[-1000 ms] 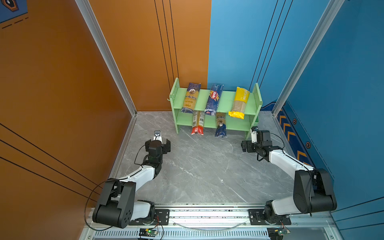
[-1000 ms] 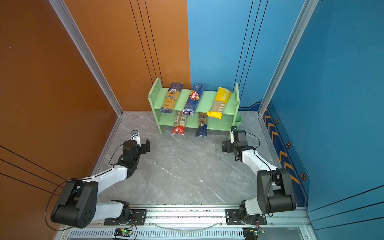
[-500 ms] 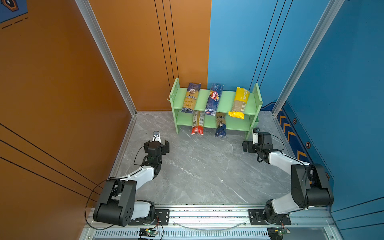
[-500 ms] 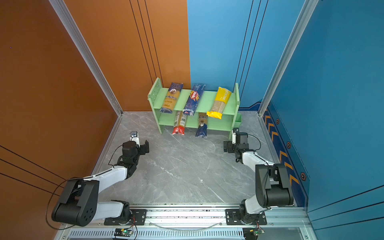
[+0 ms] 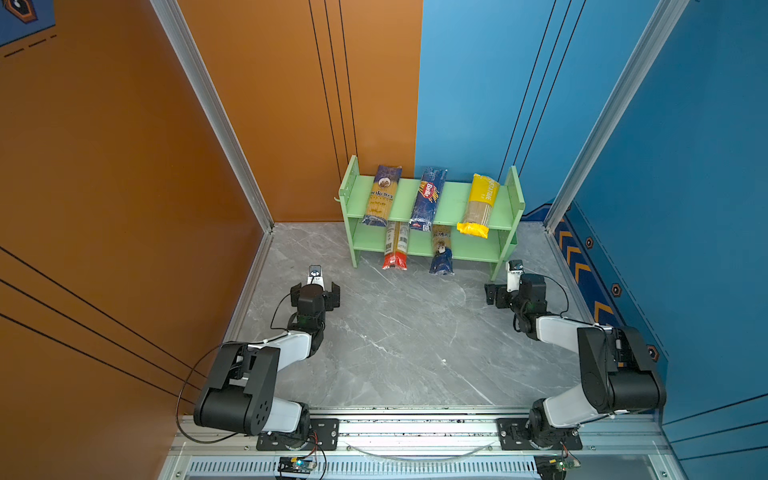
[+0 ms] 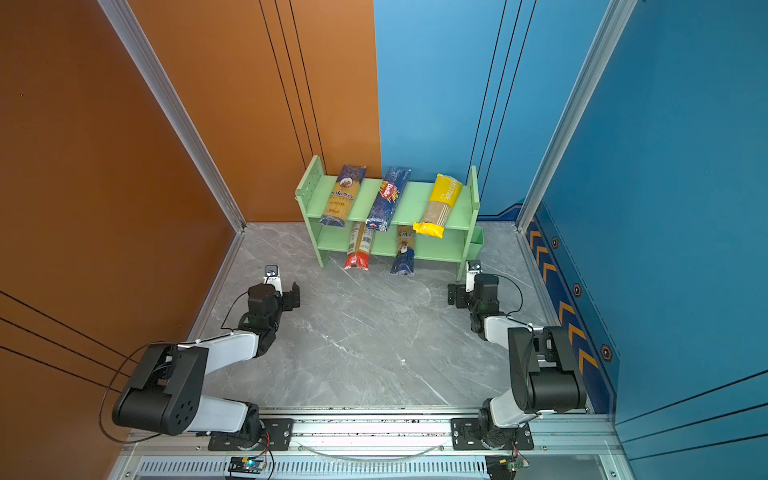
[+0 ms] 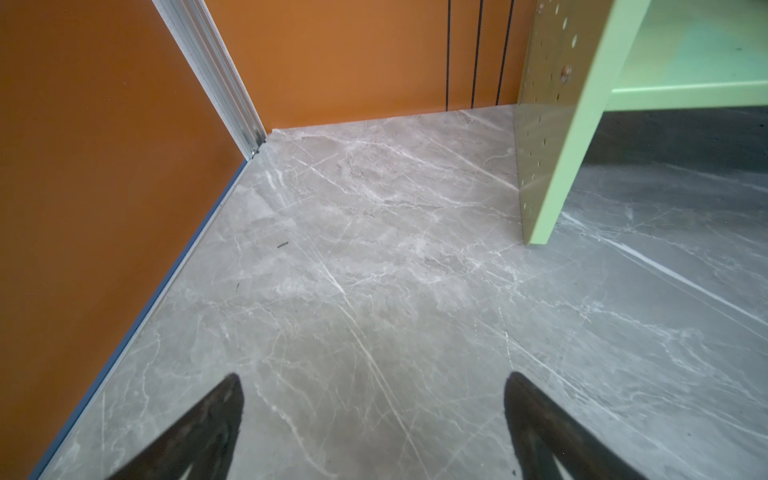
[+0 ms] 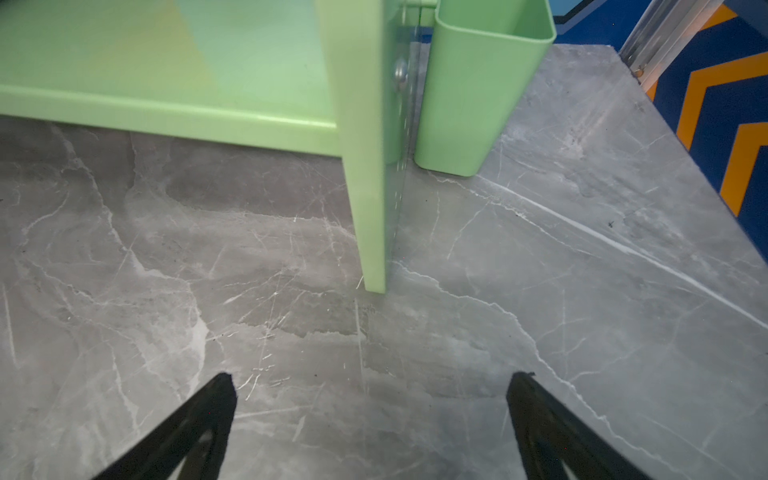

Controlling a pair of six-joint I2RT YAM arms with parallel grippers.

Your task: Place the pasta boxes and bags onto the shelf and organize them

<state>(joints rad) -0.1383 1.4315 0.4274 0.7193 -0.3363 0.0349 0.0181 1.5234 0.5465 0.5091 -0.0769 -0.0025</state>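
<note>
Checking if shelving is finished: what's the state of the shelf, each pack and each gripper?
Shelf: upright, both tiers loaded.
Upper blue-yellow pack: top tier, front overhanging.
Barilla pack: top tier, front overhanging.
Yellow pack: top tier, front overhanging.
Red-ended pack: lower tier, end sticking out.
Lower blue-yellow pack: lower tier, end sticking out.
Left gripper: open, empty.
Right gripper: open, empty.

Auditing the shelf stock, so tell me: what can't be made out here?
- Top views: far halves of the red-ended pack and lower dark-blue pack, hidden under the upper tier of the shelf.
- Top views: Barilla pack's fine print, too small.
- Wrist views: all packs, outside the frame.
</note>
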